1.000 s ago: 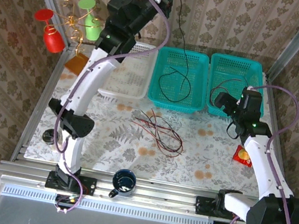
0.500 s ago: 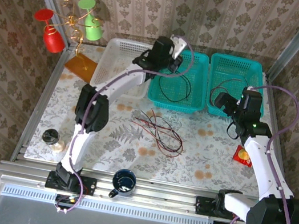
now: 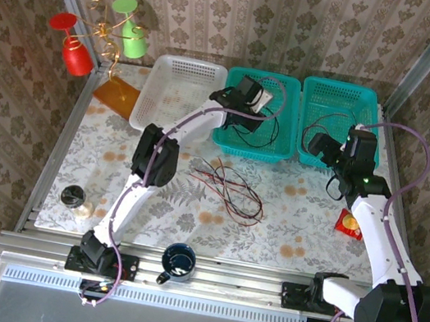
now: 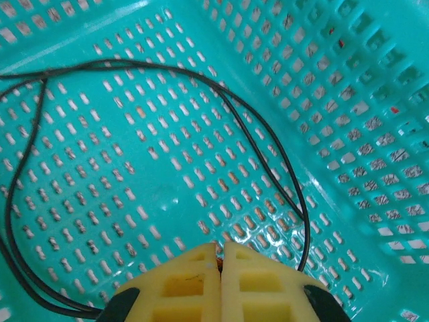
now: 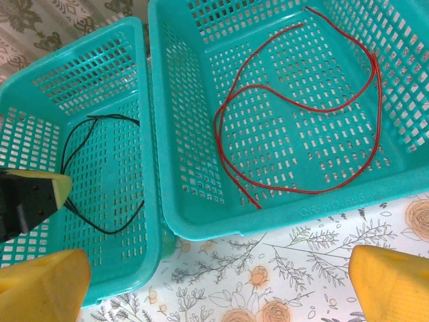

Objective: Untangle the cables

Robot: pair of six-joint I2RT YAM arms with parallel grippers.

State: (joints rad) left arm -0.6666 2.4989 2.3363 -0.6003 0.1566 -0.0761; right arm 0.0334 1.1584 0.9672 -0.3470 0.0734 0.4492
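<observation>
Over the middle basket [image 4: 348, 100], the left gripper [image 4: 219, 258] is shown pressed together, apparently pinching the black cable [image 4: 201, 77] coiled inside. Release is best made low, so that the loop falls within the walls. The right gripper [image 5: 218, 290] is spread wide beside the right basket [image 5: 268, 225], where a red cable [image 5: 295, 107] lies. Tangled cables [image 3: 231, 185] are seen on the table [image 3: 111, 184].
</observation>
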